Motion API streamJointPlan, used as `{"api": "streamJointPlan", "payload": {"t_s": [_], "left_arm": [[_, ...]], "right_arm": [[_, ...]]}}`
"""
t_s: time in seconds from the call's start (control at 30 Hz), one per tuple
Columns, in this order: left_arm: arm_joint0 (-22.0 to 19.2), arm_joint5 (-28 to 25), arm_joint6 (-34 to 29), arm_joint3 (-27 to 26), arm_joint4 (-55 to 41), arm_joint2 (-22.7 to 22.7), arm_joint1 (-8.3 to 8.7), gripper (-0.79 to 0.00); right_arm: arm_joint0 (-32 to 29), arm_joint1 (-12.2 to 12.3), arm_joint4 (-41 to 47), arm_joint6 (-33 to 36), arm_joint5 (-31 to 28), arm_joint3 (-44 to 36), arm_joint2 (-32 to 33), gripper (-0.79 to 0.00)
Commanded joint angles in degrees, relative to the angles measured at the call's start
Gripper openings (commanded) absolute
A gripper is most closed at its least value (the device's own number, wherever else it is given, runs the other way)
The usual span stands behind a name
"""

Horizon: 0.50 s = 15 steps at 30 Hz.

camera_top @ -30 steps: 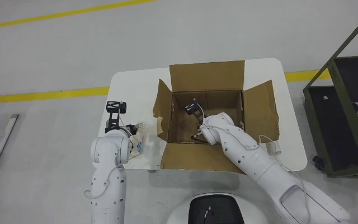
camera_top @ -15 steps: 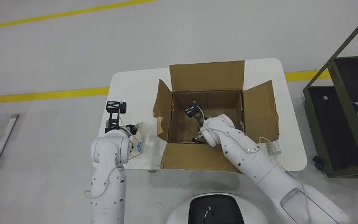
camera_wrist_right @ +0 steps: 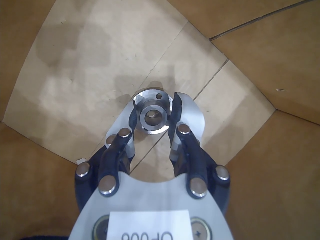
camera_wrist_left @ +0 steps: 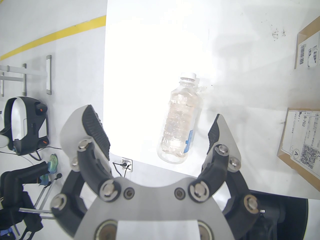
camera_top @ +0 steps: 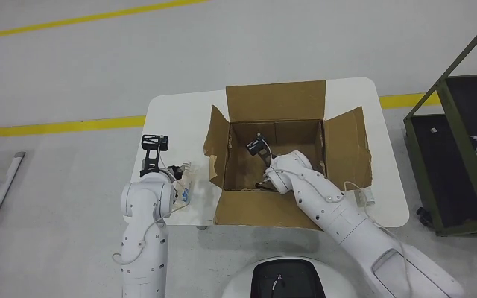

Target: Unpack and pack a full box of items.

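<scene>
Steel ring [camera_wrist_right: 147, 100], between the part-open fingers of the right gripper [camera_wrist_right: 153, 116], sits low inside the open cardboard box [camera_top: 276, 100], bore facing the wrist and brown walls close all round. The likely way out is straight up past the flaps, though whether the ring rests on the floor cannot be told. On the white table [camera_top: 186, 112] beside the box, the left gripper [camera_wrist_left: 155, 123] hangs spread wide and empty, with a clear plastic bottle [camera_wrist_left: 181, 121] lying just ahead, base toward the fingers, cap pointing away.
</scene>
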Motion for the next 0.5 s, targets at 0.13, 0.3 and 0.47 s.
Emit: {"api": "streamJointPlan", "payload": {"t_s": [0.13,0.3,0.47], "left_arm": [[0.0,0.0,0.0,0.0,0.0,0.0,0.0,0.0],[0.0,0.0,0.0,0.0,0.0,0.0,0.0,0.0],[0.0,0.0,0.0,0.0,0.0,0.0,0.0,0.0]], "right_arm": [[-0.44,-0.12,-0.48,0.02,-0.18,0.39,0.4,-0.453],[-0.5,-0.33,-0.62,0.06,-0.24,0.83,0.6,-0.462],[-0.26,-0.61,-0.46,-0.32,-0.36,1.59,0.81,-0.52]]}}
